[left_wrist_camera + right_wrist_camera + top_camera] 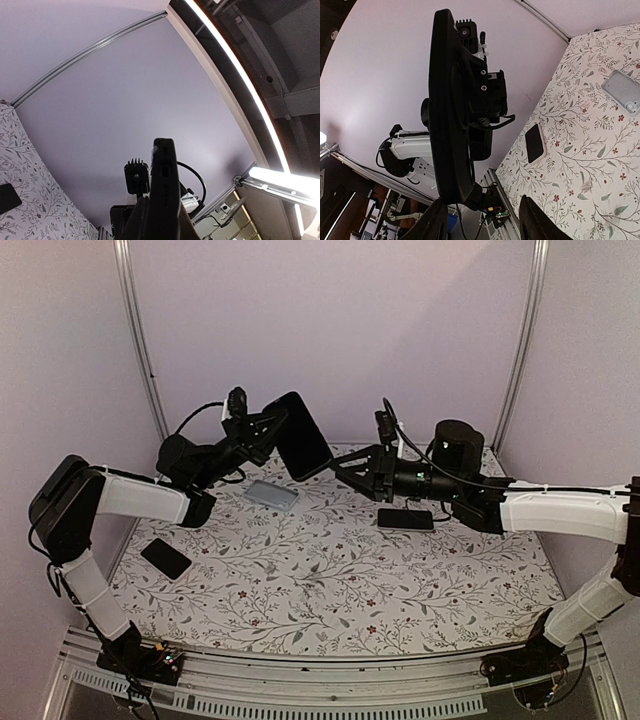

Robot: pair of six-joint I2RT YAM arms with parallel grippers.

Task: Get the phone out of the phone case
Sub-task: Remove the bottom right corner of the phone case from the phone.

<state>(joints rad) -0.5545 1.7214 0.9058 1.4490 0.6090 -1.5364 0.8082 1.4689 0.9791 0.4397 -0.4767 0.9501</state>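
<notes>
Phone (300, 435), a black slab with a thick dark rim, is held up in the air above the far middle of the surface (330, 590), tilted so that its top leans toward the back wall and its lower end points down toward the right arm. Whether the dark rim is the case or the handset's own edge cannot be told apart from these views. The left tool (262, 430) is clenched on the phone's left long edge, the fingers closed tight against it; from the left wrist the phone (164, 190) shows edge-on as a narrow black bar rising straight out of the left tool (162, 220). The right tool (345, 468) sits just beside the phone's lower right corner, released, its two fingers standing apart with nothing clamped between them. From the right wrist the phone (452, 105) fills the left half of the view as a long dark blade, its near end reaching down toward the right tool (482, 200) and lying closer to the left-hand finger (432, 222) than to the other. On the floral surface below, a grey case (270, 493) lies flat just under the raised phone, and it also shows in the right wrist view (622, 92). A black handset (405, 519) lies flat under the right arm, and a smaller black handset (165, 558) lies well apart near the left edge, beside the left arm.
</notes>
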